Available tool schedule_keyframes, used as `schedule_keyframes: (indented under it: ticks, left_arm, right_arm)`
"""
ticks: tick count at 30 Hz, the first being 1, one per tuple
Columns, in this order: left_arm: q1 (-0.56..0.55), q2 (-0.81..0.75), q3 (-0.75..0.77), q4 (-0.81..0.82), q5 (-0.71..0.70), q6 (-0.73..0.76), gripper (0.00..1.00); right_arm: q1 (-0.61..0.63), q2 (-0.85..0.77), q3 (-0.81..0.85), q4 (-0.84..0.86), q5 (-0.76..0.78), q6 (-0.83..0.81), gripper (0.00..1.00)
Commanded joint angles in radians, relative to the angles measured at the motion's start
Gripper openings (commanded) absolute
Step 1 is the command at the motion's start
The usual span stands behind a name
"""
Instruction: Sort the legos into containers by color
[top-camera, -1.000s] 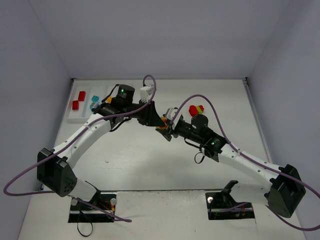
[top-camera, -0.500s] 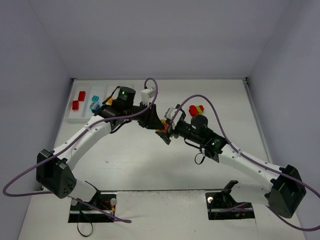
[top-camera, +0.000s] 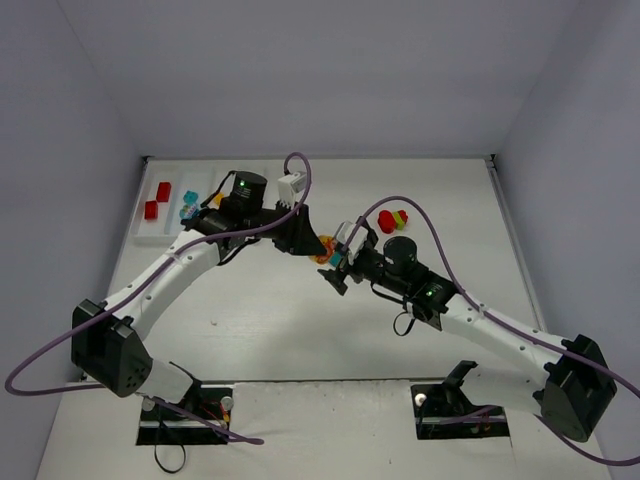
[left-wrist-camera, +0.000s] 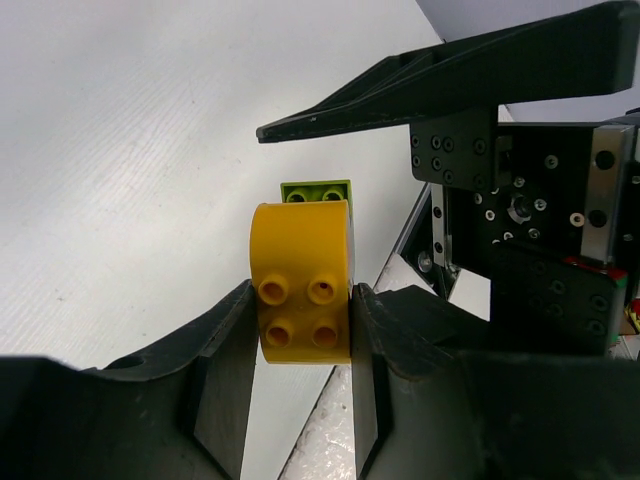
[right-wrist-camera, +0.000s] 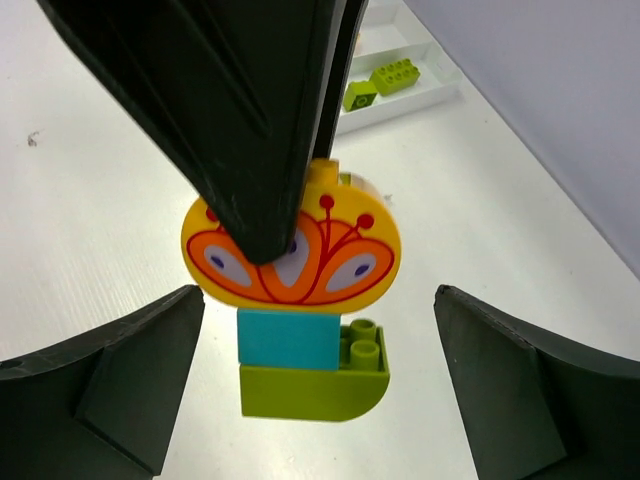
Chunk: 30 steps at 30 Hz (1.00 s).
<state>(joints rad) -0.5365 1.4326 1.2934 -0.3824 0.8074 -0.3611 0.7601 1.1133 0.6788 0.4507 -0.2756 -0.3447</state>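
My left gripper (top-camera: 312, 243) (left-wrist-camera: 300, 300) is shut on a yellow brick (left-wrist-camera: 303, 290) with an orange butterfly print (right-wrist-camera: 292, 245), holding it above the table's middle. A cyan brick (right-wrist-camera: 288, 338) and a lime green brick (right-wrist-camera: 315, 385) (left-wrist-camera: 316, 190) hang joined under it. My right gripper (top-camera: 335, 272) (right-wrist-camera: 320, 330) is open, its fingers (right-wrist-camera: 100, 380) standing wide on either side of this clump without touching it. The white tray (top-camera: 150, 237) at the far left holds red bricks (top-camera: 160, 190) and cyan bricks (top-camera: 190, 195); lime green bricks (right-wrist-camera: 395, 75) show in it in the right wrist view.
A small red, yellow and green clump (top-camera: 392, 218) lies on the table behind the right arm. Purple cables loop over both arms. Walls enclose the table at the back and both sides.
The right gripper has drawn back a little toward the near right, off the clump. The left gripper keeps hold of the clump and has barely moved.
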Motion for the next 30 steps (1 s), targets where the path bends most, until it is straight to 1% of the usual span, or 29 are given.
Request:
schedule_keyframes:
  ticks: [1,6,10,13,16,17,19,22,23,24,25,27,28,30]
  left_arm:
    - [0.013,-0.057,0.009,0.083,0.027,-0.010,0.00]
    - [0.012,-0.057,0.001,0.097,0.045,-0.019,0.00]
    - [0.013,-0.055,0.000,0.102,0.058,-0.024,0.00]
    - [0.013,-0.051,-0.003,0.099,0.065,-0.024,0.00]
    - [0.013,-0.049,-0.003,0.097,0.072,-0.024,0.00]
    - [0.013,-0.050,-0.002,0.099,0.073,-0.024,0.00]
    - [0.012,-0.049,-0.003,0.099,0.076,-0.024,0.00]
    - [0.013,-0.047,-0.005,0.097,0.079,-0.024,0.00]
    - [0.012,-0.047,-0.005,0.096,0.081,-0.024,0.00]
    - [0.013,-0.047,-0.003,0.096,0.078,-0.022,0.00]
    - [0.013,-0.047,-0.003,0.094,0.076,-0.021,0.00]
    - [0.015,-0.049,0.000,0.086,0.072,-0.015,0.00]
    - [0.017,-0.049,0.004,0.080,0.070,-0.013,0.00]
    - [0.026,-0.046,0.010,0.070,0.070,-0.006,0.00]
  right_arm:
    - [-0.007,-0.032,-0.005,0.062,0.024,0.006,0.95]
    - [-0.013,-0.027,-0.013,0.086,0.027,0.006,0.85]
    - [-0.019,-0.017,-0.010,0.109,0.021,0.003,0.81]
    - [-0.022,-0.006,-0.001,0.121,0.015,-0.002,0.71]
    - [-0.027,0.003,0.007,0.123,0.010,-0.004,0.67]
    - [-0.027,0.005,0.008,0.129,0.007,-0.004,0.64]
    - [-0.027,0.008,0.007,0.135,-0.003,0.000,0.61]
    - [-0.028,0.011,0.008,0.144,-0.013,0.003,0.44]
    - [-0.027,0.011,0.008,0.144,-0.013,0.004,0.32]
    - [-0.028,0.011,0.008,0.144,-0.013,0.003,0.26]
    - [-0.028,0.013,0.004,0.143,-0.013,0.004,0.15]
    - [-0.031,0.008,-0.002,0.144,-0.011,0.004,0.11]
    - [-0.033,0.006,-0.011,0.144,-0.010,0.006,0.06]
    - [-0.036,0.003,-0.021,0.143,-0.008,0.006,0.00]
